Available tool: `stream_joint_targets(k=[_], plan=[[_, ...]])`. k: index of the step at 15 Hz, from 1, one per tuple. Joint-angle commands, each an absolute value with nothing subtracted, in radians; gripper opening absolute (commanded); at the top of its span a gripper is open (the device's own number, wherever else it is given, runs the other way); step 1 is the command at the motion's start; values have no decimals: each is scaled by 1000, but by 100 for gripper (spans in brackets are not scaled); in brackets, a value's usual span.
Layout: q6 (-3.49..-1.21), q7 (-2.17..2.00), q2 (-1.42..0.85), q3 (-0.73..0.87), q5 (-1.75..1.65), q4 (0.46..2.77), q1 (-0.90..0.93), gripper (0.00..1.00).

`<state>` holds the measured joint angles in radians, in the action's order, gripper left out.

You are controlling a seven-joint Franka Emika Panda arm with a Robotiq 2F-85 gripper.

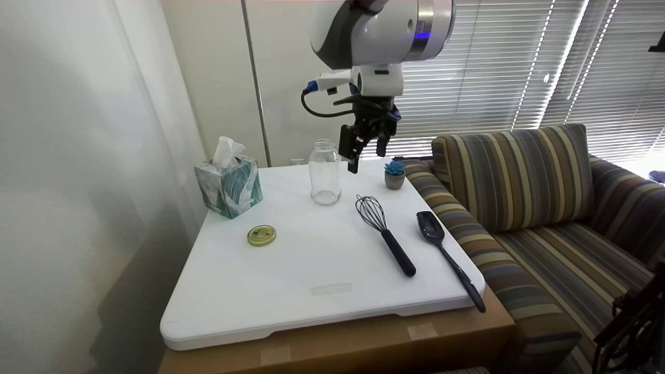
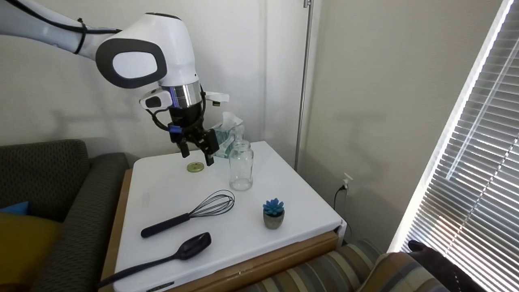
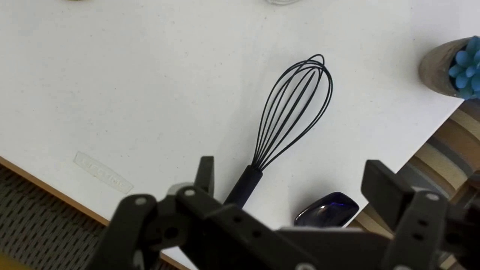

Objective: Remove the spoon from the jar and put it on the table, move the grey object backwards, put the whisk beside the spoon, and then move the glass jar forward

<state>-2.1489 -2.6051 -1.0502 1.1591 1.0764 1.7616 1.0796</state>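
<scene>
Spoon (image 1: 432,231): black, lying on the table (image 1: 218,306) roughly along the edge nearest the striped armchair (image 1: 514,187); only its head shows in the wrist view, the handle hidden behind the gripper (image 2: 197,155); head toward the end where the plant pot (image 2: 273,221) stands, handle end reaching past the table's edge in both exterior views. Whisk (image 1: 387,236): dark wire loops, black handle; lying on the table beside the spoon, apart from it; lower handle covered by the gripper in the wrist view; long axis nearly parallel to the spoon's, loops pointing the same way as the spoon's head. Jar (image 2: 241,166): clear glass, upright, near the whisk's loops; walls faint, with just a sliver of base showing at the top edge of the wrist view. Plant pot: grey, upright, holding a blue plant (image 2: 273,207); cut by the right edge of the wrist view. Gripper: fingers spread wide, hanging above the table; its arm (image 2: 178,52) runs out of frame in both exterior views. Lid (image 1: 261,235): flat, yellow-green, on the table near the tissue box (image 2: 224,140); a trace of it at the wrist view's top edge. Tissue box: teal and white, partly hidden behind the jar and gripper in an exterior view.
</scene>
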Motion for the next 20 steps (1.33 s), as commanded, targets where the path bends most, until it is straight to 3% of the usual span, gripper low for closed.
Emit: stream_joint_targets(k=[1, 7, 8, 9, 15, 20], plan=[[-2258, -2602, -955, 1031, 987, 1789, 1031, 100], [-2397, -2603, -863, 794, 726, 1747, 863, 100], [-2336, -2551, -916, 864, 807, 1733, 907, 100], [-2359, -2604, -815, 749, 664, 1744, 810, 100], [-2211, -2537, -617, 488, 337, 1689, 536, 100], [-2000, -2445, -609, 238, 105, 1510, 284, 100]])
